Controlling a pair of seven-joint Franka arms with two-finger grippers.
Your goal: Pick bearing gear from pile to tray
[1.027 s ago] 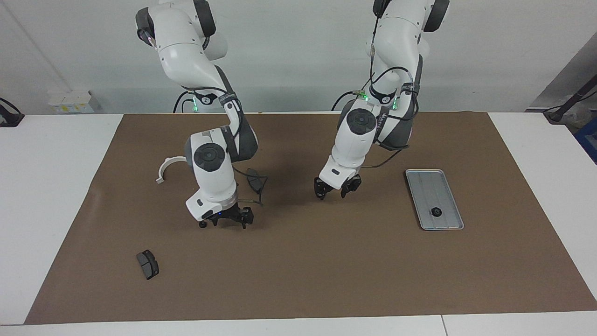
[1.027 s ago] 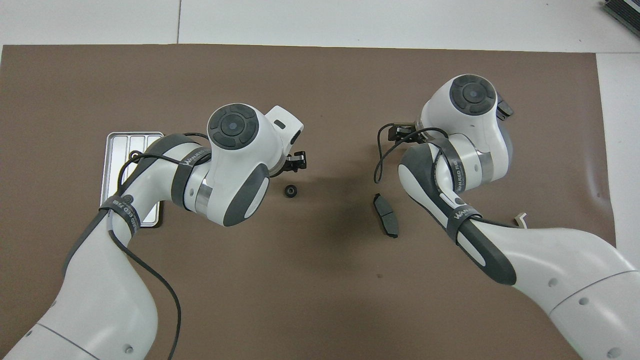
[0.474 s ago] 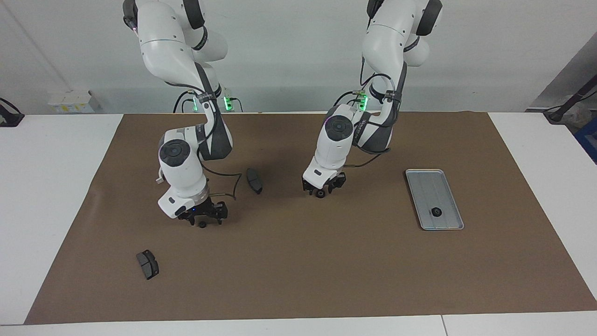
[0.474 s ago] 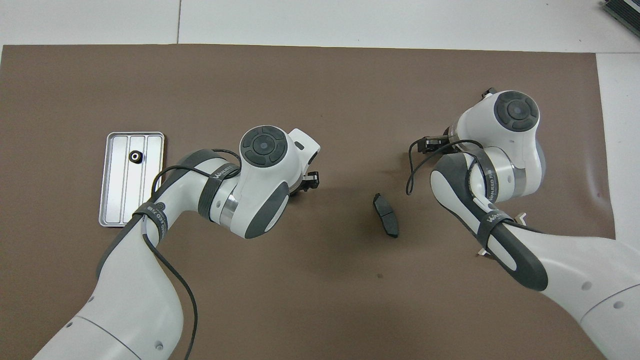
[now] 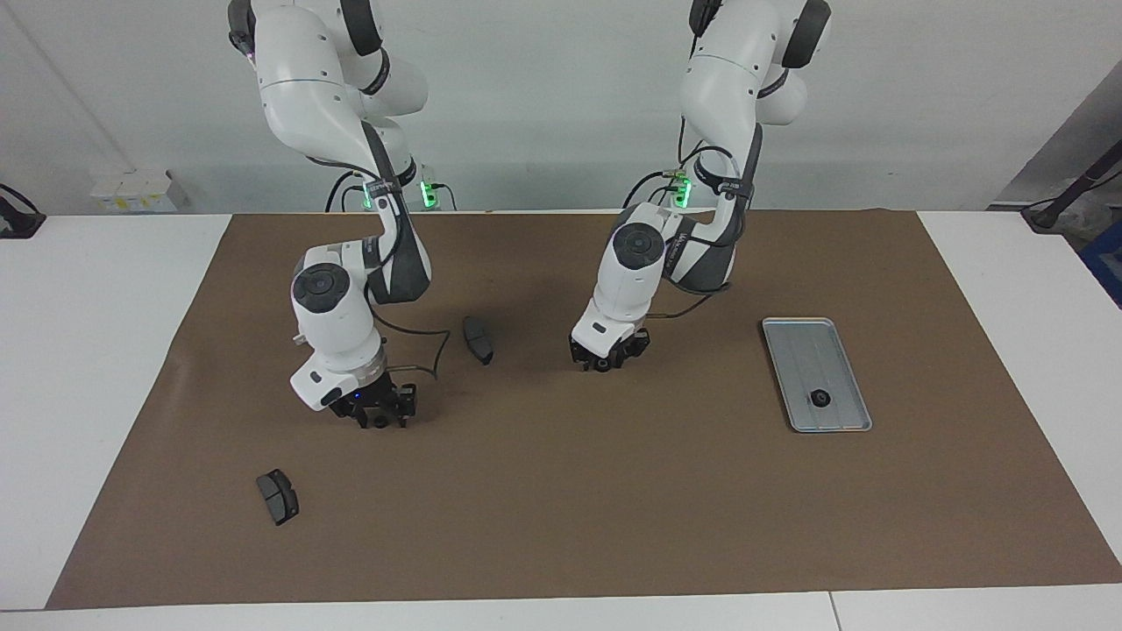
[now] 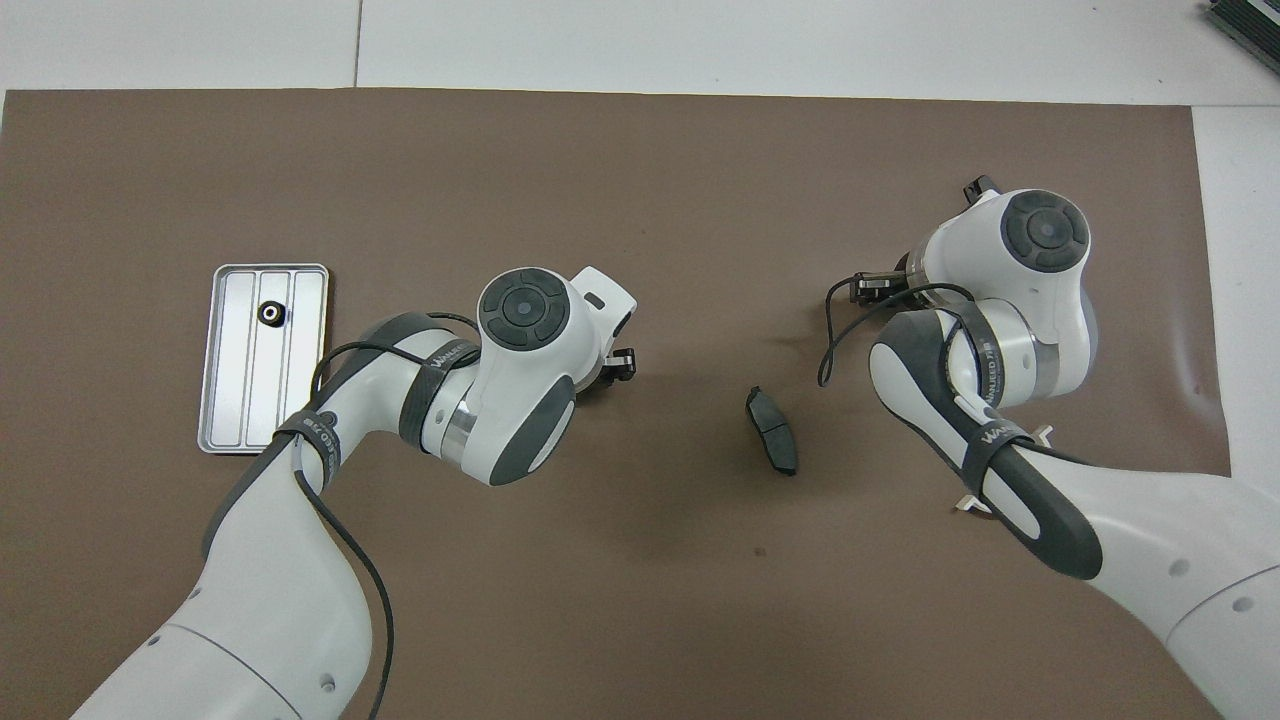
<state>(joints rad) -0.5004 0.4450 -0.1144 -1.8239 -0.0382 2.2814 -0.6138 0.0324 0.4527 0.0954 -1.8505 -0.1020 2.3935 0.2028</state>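
Note:
The silver tray (image 5: 802, 346) (image 6: 232, 400) lies toward the left arm's end of the mat, with one black bearing gear (image 5: 820, 397) (image 6: 270, 313) in it. My left gripper (image 5: 605, 361) is down at the mat near the middle, set around another small black gear (image 5: 603, 365). My right gripper (image 5: 379, 419) is also down at the mat toward the right arm's end, set around a third gear (image 5: 379, 423). In the overhead view both of these gears are hidden under the wrists.
One dark brake pad (image 5: 478, 339) (image 6: 772, 443) lies between the two grippers. Another brake pad (image 5: 278, 496) lies farther from the robots than the right gripper. Only the tips of the white bracket (image 6: 1040, 433) show from under the right arm.
The left arm swung away from the tray and came down onto a gear. The right gripper shifted toward its end of the table and sank onto the gear that lay beside it.

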